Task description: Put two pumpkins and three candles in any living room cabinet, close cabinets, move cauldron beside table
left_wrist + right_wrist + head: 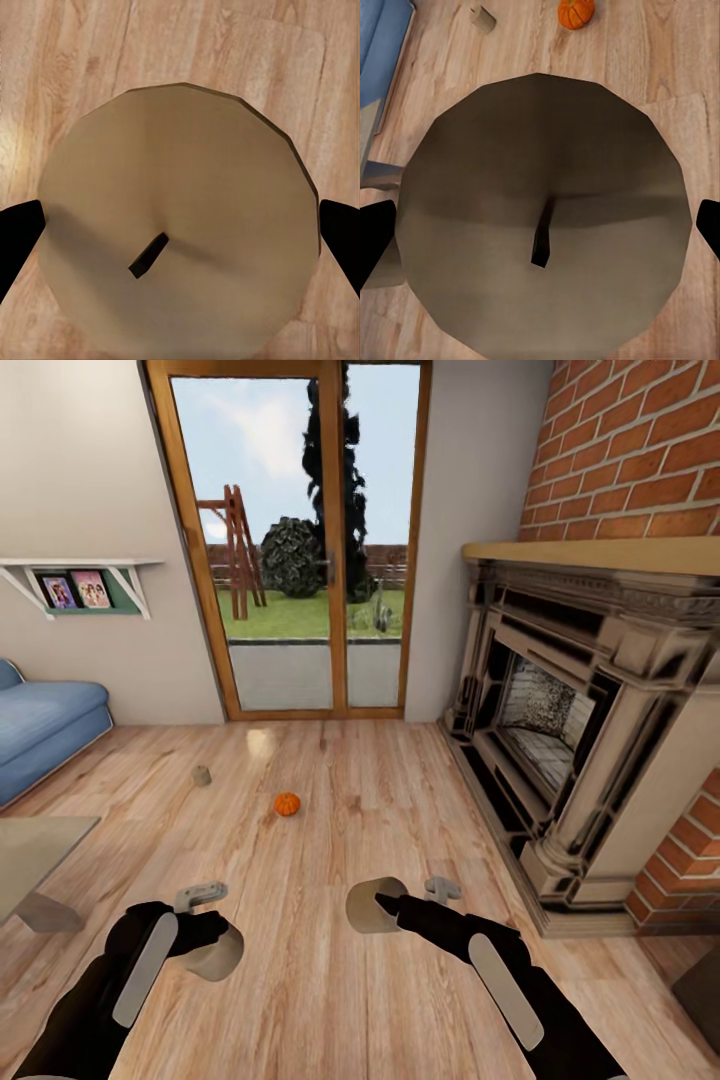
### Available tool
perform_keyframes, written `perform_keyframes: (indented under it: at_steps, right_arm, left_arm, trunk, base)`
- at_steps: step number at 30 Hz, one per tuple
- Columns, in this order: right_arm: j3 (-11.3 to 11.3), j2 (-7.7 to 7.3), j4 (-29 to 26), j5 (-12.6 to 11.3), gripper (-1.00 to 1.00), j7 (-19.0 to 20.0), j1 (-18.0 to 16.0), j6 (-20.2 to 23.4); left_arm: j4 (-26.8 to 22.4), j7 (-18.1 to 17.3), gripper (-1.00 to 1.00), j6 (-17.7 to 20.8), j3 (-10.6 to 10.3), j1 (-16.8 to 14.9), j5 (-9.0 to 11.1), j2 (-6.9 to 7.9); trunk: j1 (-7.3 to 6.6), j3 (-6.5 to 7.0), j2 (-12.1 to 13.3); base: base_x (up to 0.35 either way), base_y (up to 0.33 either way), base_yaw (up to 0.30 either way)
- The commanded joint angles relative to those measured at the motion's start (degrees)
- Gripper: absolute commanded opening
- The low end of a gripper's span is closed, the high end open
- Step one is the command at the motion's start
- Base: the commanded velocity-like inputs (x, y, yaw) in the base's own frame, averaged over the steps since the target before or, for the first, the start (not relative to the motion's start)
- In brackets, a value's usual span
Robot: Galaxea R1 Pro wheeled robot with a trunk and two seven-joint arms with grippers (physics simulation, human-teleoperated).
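You hold one candle in each gripper. Your left gripper (208, 920) is closed on a stubby candle (216, 952), and in the left wrist view this candle (180, 225) sits between the two dark fingers (16, 240), with its flat top and dark wick toward the camera. Your right gripper (400, 900) is closed on a second candle (372, 905); in the right wrist view this second candle (544, 225) also sits between the fingers (375, 240), wick toward the camera.

Ahead of both grippers, on the wooden floor (400, 800), one orange pumpkin (287, 804) lies well apart from them, about midway between your two arms. A third candle (202, 775) stands upright on the floor, farther away and to the left of the pumpkin. The corner of the grey coffee table (40, 855) is at the left, near your left arm. A blue sofa (45, 725) stands behind it, and a fireplace (580, 730) is on your right.
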Motion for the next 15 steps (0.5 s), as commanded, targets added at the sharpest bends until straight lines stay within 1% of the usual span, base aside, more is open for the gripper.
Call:
perform_keyframes:
  at_steps: [1,5,8,11,15]
  right_arm:
    - [0.0,-0.04,0.0,0.0,-1.00,0.1,-0.1,0.2]
    - [0.1,0.00,0.1,-0.1,-1.00,-0.1,-0.1,0.1]
    - [0.1,0.01,0.1,-0.2,-1.00,-0.1,-0.1,0.1]
    - [0.1,0.01,0.1,-0.1,-1.00,-0.1,-0.1,0.1]
    - [0.1,0.01,0.2,-0.2,-1.00,-0.1,-0.1,0.1]
  left_arm:
    - [0.0,0.5,-1.00,0.2,0.0,0.0,0.5,-0.02]
    - [0.0,0.5,-1.00,0.2,0.0,0.0,0.5,-0.07]
    - [0.0,0.5,-1.00,0.2,-0.3,0.0,0.6,-0.12]
    - [0.0,0.5,-1.00,0.2,-0.5,0.0,0.6,-0.13]
    - [0.0,0.5,-1.00,0.2,-0.7,0.0,0.6,-0.20]
  trunk:
    - [-0.23,0.13,0.4]
    - [-1.11,0.85,2.0]
    - [-1.77,1.38,3.2]
    - [-2.43,1.92,4.4]
    - [-3.30,2.64,6.0]
  base:
    - [0.000,0.000,0.000]
    - [0.000,0.000,0.007]
    - [0.000,0.000,0.088]
    - [0.000,0.000,0.190]
    - [0.000,0.000,0.263]
